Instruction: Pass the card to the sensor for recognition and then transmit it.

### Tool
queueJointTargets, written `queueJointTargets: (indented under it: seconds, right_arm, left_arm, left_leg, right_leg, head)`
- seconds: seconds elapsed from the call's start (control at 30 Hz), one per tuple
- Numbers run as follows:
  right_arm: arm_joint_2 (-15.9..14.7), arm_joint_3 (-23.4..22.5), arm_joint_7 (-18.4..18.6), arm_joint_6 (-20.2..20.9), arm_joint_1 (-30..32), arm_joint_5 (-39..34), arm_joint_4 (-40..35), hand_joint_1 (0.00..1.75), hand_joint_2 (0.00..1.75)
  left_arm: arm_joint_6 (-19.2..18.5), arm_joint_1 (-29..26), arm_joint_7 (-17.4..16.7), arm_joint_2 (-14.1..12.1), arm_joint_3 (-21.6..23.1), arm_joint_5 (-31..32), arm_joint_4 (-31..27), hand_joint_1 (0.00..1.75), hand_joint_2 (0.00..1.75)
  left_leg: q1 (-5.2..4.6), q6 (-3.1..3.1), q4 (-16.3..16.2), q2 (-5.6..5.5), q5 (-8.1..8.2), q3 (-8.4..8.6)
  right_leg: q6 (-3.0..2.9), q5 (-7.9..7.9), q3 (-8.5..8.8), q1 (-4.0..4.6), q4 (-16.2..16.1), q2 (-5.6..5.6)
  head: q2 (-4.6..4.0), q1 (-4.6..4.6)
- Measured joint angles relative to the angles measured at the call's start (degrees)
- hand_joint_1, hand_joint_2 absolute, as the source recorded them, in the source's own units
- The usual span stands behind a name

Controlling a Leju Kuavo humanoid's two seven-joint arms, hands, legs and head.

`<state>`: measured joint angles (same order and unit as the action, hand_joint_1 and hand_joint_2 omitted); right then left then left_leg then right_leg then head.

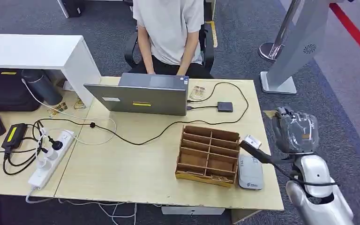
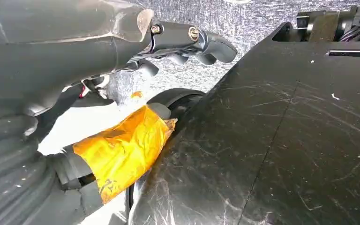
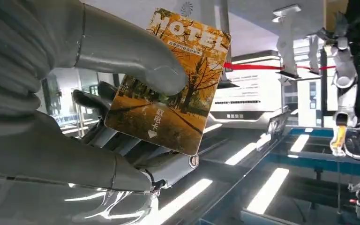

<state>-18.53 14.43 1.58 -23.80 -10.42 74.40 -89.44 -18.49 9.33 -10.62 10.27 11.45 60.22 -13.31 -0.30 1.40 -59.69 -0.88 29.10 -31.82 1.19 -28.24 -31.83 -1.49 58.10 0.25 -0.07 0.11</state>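
A: Right wrist view, entry one: your right hand [image 3: 122, 122] pinches the orange autumn-scene "MOTEL" key card [image 3: 168, 84] between the thick grey thumb and the darker fingers behind it. The card is raised clear of the desk, face toward the wrist camera.

B: And the left hand [image 2: 183, 44]?

A: It hangs by the robot's body, fingers curled in, nothing in them that I can see.

B: Risks from here?

A: The thumb sits over only part of the card, so a quick swing could twist it or let it slip. In the head view, the flat grey card reader [image 1: 250, 172] lies at the desk's near right edge, touching the brown wooden compartment organiser [image 1: 209, 154]. A low approach could clip the organiser wall; a tilted card may not register.

B: Surface and room?

A: Pale wood-grain desk [image 1: 136, 173]; beyond the organiser a grey laptop [image 1: 138, 96], cables, a white power strip [image 1: 51, 159] to the left. Further back, a seated person [image 1: 168, 33] in a light shirt, grey carpet, and a white stand at far right.
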Motion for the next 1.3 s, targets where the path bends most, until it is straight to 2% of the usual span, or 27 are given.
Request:
queueJointTargets:
  seconds: [0.17,0.73,1.07,1.3]
  right_arm:
    - [0.02,-1.05,-0.42,-1.51,3.02,-0.63,0.29,1.75,1.75]
    - [0.7,-1.75,-2.21,-1.97,15.18,-2.32,-0.04,1.75,1.75]
    - [1.2,-1.42,-1.84,-1.31,18.14,-2.99,2.78,1.75,1.75]
    - [1.2,1.35,-0.35,-0.96,18.26,-3.24,6.45,1.75,1.75]
  left_arm:
    - [0.24,0.0,-0.02,0.04,0.0,0.44,0.0,0.0,1.75]
    - [1.57,-0.23,-0.68,0.07,-0.85,0.28,0.0,0.0,1.75]
    - [1.88,-0.24,-0.77,0.11,-1.31,0.46,0.0,0.0,1.75]
    - [1.88,-0.23,-0.83,0.26,-1.38,1.2,0.0,0.0,1.75]
  left_leg:
    - [0.0,0.0,0.0,0.0,0.0,0.0]
    - [0.0,0.01,0.02,-0.03,0.05,-0.02]
    - [0.0,0.01,0.02,-0.02,0.05,-0.02]
    - [0.01,0.01,0.02,0.02,0.06,0.01]
  right_leg:
    - [0.0,0.0,0.0,0.0,0.0,0.0]
    - [0.0,-0.04,0.0,0.0,0.0,-0.04]
    - [0.0,-0.04,0.0,0.0,-0.01,-0.03]
    - [0.0,-0.04,0.01,0.01,-0.01,-0.01]
  head:
    - [0.0,0.02]
    - [0.0,0.02]
    - [0.0,0.02]
    - [0.0,0.04]
